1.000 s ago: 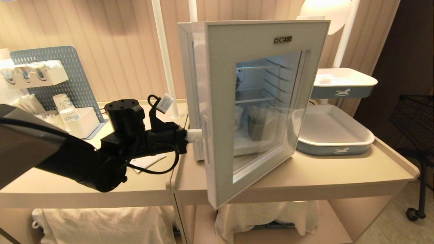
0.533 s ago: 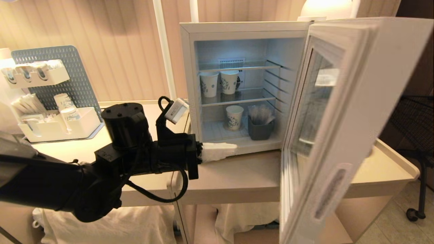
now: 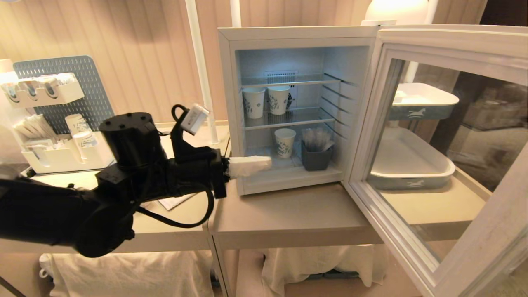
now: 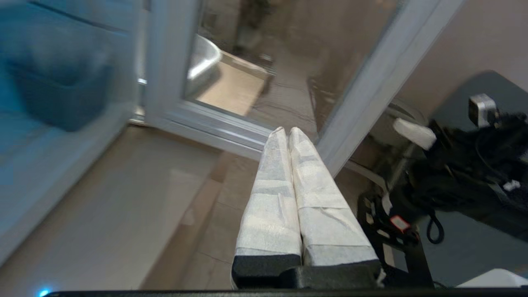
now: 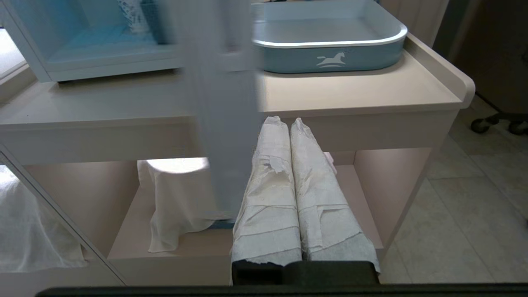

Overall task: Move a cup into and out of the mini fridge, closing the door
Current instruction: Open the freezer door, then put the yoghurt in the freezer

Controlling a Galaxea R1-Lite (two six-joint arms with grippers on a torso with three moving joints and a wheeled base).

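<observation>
Our left gripper (image 3: 266, 161), taped white fingers pressed together on nothing, sits at the lower left corner of the open white boxy mini fridge (image 3: 288, 33), pointing toward the open door. We cannot find the foil-lidded cup; its pale-framed glass door (image 3: 449, 136) hangs wide rightward.

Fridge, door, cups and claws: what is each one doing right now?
mini fridge: lit inside.
door: swung wide open.
paper cups: upright on fridge shelves.
left claw: shut, empty, at the fridge's bottom front edge.
right claw: shut, empty, below the table edge.
</observation>
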